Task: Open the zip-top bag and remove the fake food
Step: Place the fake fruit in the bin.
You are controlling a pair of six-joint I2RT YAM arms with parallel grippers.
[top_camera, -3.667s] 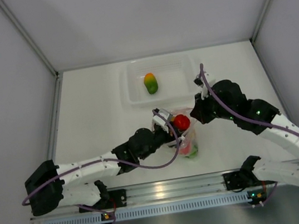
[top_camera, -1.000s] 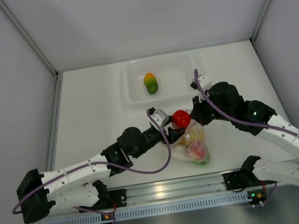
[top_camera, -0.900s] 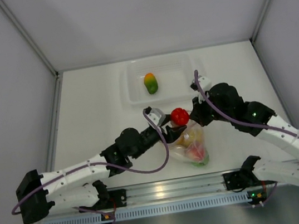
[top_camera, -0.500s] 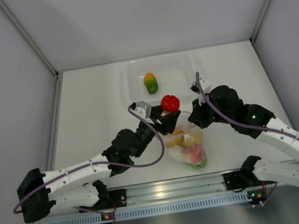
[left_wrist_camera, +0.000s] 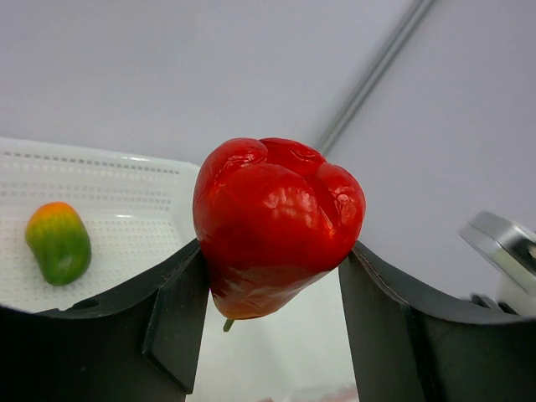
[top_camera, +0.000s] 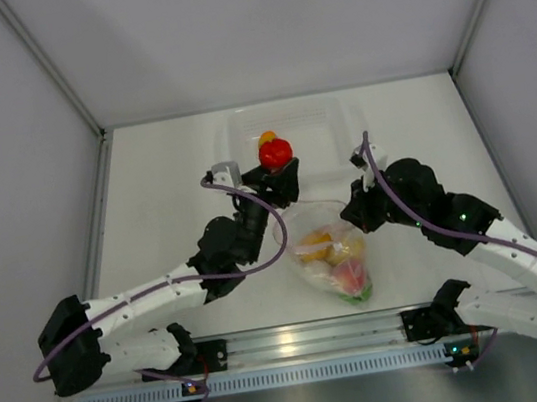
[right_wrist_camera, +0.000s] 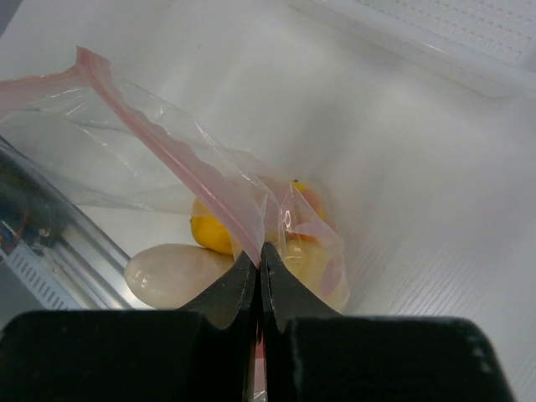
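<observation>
While the right gripper stands closed to a sliver on the bag, nipping the film just under the pink zip strip, the mouth is held lifted and slack, which I take to be the reason for the grip: it pins the bag down and leaves the opening free for the other arm. The bag lies towards the near edge of the worktop, a little right of its middle. The left gripper holds one red pepper clamped between its two fingers, raised over the near rim of the tub, which sits at the middle of the far edge; carried there, the pepper looks meant for dropping in. One orange-green piece already lies in the tub, mostly hidden behind the pepper from above. Counted: two arms, one bag, one tub, one pepper in the grip, one piece in the tub. Inside the bag, yellow, orange, pink-red and green show from above, and a pale white piece shows from the right wrist, so at least five seem left, though overlap and glare keep the exact number unclear.
</observation>
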